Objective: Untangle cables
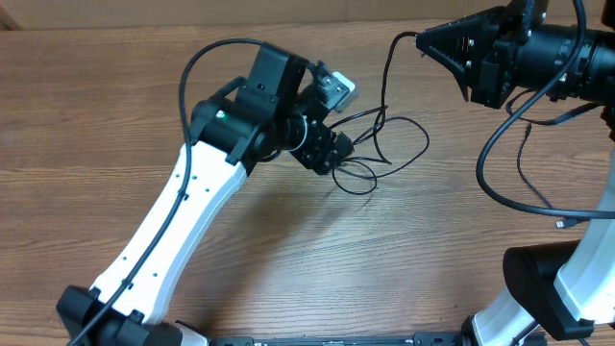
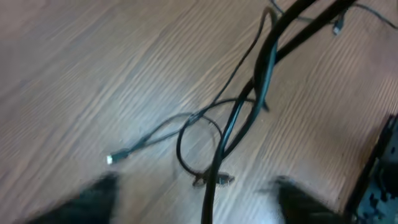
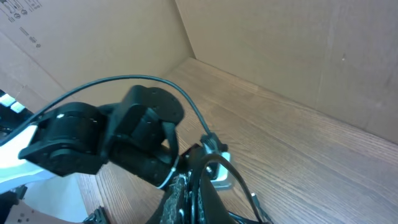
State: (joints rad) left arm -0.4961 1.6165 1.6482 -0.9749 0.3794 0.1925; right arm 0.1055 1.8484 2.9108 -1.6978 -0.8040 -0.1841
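Thin black cables (image 1: 389, 144) lie in a loose tangle on the wooden table at centre. My left gripper (image 1: 334, 157) hangs well above the table at the tangle's left edge. In the left wrist view its blurred fingers (image 2: 93, 199) stand apart, open, with one cable (image 2: 210, 186) running up between them without touching either. A small loop (image 2: 199, 146) and a light plug tip (image 2: 111, 160) lie just ahead. My right gripper (image 1: 425, 40) is raised at the top right, shut on a cable (image 1: 387, 72) that drops to the tangle. That cable (image 3: 238, 175) arcs away from the pressed-together right gripper (image 3: 200, 186).
Another thin cord with a plug tip (image 1: 560, 224) lies at the right, near the right arm's thicker cable (image 1: 490, 178) and base (image 1: 548, 288). The left arm (image 1: 192, 192) crosses the table's left half. Cardboard walls (image 3: 280, 56) stand behind the table.
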